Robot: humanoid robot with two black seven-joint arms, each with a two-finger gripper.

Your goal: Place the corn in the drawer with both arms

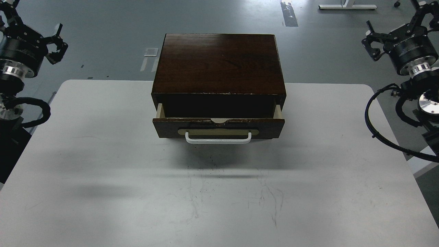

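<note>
**Both arms raised at the edges, drawer partly open**

At the far left edge of our view, our left arm rises beside the table (pixel 85 154), its silver wrist ring low and its black body angled up and inward. Our left gripper (pixel 56 43) sits at the far end, above the grey floor and beyond the table's back corner; its fingers stand apart, open, with nothing between them.

Over on the right edge, our right arm mirrors that pose, with cables looping down beside the table's right side. Our right gripper (pixel 372 43) points inward toward the box, also off the table and well apart from it; its fingers are spread and hold nothing.

Between the two arms, the dark brown wooden box (pixel 219 63) stands at the back middle of the white table. Its drawer (pixel 218 127) is pulled out part of the way, pale sides showing at both ends, the white handle (pixel 218 139) facing us. The drawer's inside lies in deep shadow, so we cannot tell what it holds. We cannot see the corn anywhere in our view.
</note>
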